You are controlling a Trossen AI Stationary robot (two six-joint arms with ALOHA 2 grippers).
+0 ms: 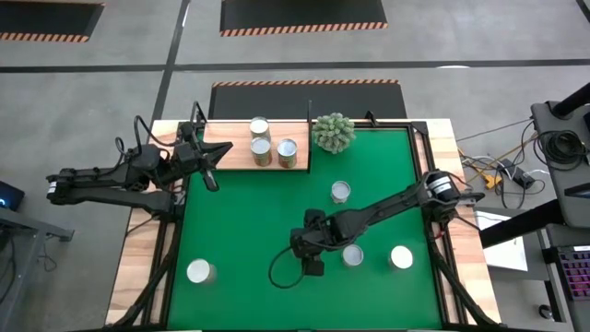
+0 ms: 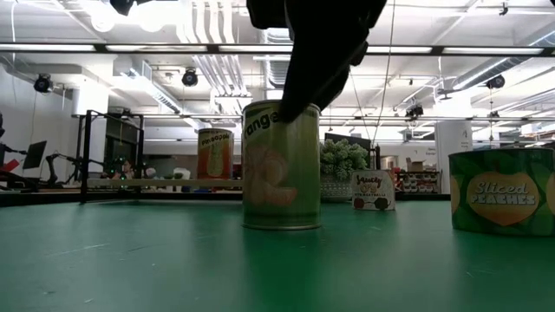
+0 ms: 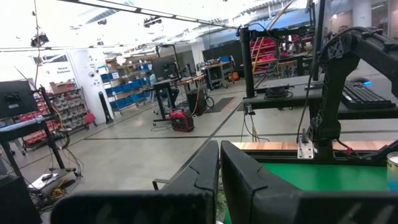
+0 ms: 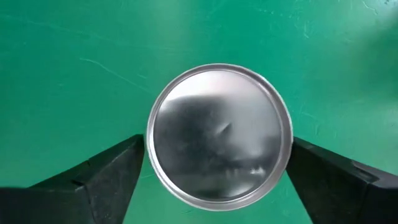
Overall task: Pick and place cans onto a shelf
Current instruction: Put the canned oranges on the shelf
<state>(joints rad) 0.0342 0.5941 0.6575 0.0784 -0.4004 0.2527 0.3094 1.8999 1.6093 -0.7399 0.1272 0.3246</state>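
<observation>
The dark 2-finger left gripper [image 1: 210, 174] hovers at the left end of the flat, pale pinkish-tan wooden shelf [image 1: 235, 153], its fingers [image 3: 205, 177] pressed together on nothing. The shelf lies along the far edge of the green felt-like mat [image 1: 240, 231], left of the round spiky grey-green plant ball [image 1: 333, 133], and already carries 3 small cylindrical tins with shiny silver tops [image 1: 261, 146].

Of the tins on the mat, 1 stands near the near-left corner [image 1: 199, 271], 1 near the middle [image 1: 341, 192], and 2 toward the near-right [image 1: 401, 257].

The dark 2-finger right gripper [image 1: 313, 262] hangs over the near-centre of the mat, directly above a further tin [image 4: 219, 144]. Its jaws stand wide apart, 1 finger [image 4: 102, 177] on each side of the round lid, neither visibly touching the wall. The low view shows this tin [image 2: 280, 165] upright, with a printed fruit label.

Handling, as a judgement: the tin is rigid and will not yield, probably fairly heavy if full, with a smooth, likely slippery wall. The sound hold is across the diameter, pads on the label at mid-height, below the raised rim. A hold set off-centre risks letting the round body squirt out or tip.
</observation>
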